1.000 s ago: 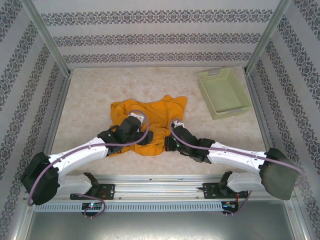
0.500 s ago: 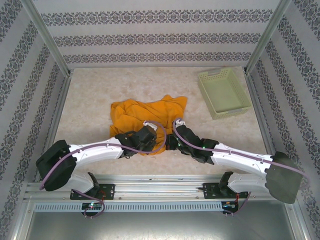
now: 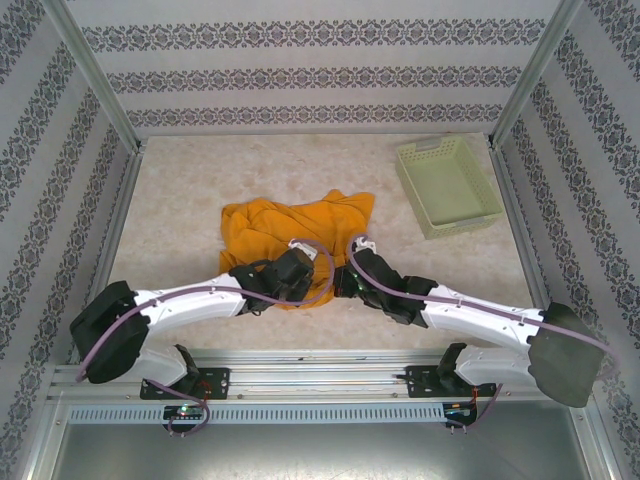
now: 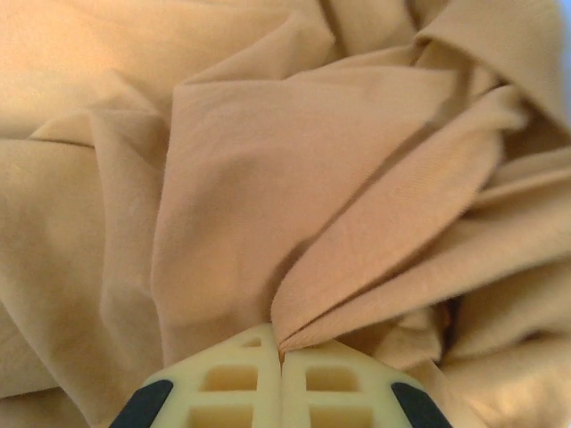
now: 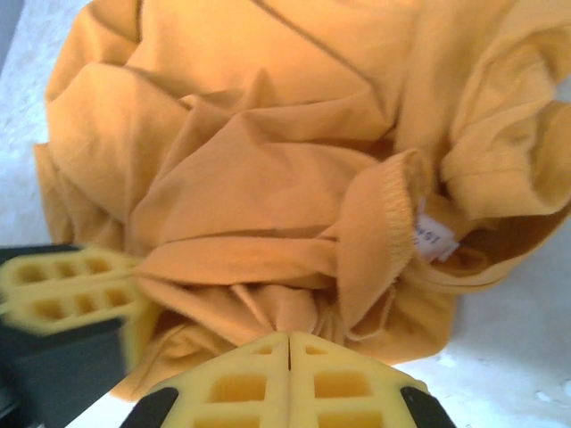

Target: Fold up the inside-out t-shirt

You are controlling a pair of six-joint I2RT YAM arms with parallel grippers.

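Observation:
The inside-out t-shirt [image 3: 295, 222] lies crumpled in an orange-yellow heap on the table, near the middle. Both grippers meet at its near edge. My left gripper [image 3: 300, 285] is shut on a fold of the t-shirt [image 4: 384, 223], and the cloth runs out from between the closed jaws [image 4: 282, 349]. My right gripper [image 3: 340, 283] is likewise shut, pinching bunched cloth at the hem [image 5: 288, 337]. A white label [image 5: 434, 236] shows inside the t-shirt [image 5: 268, 169] beside a ribbed edge. The left gripper's fingers [image 5: 67, 290] sit close by, to the left in the right wrist view.
A pale green basket [image 3: 432, 148] stands at the back right of the table. Patterned walls and metal posts close in the table on three sides. Bare table surface [image 3: 170, 210] lies left of and behind the shirt.
The left arm came down a little at the shirt's near edge, beside the right gripper, and its jaws closed on a fold. The right arm barely moved.

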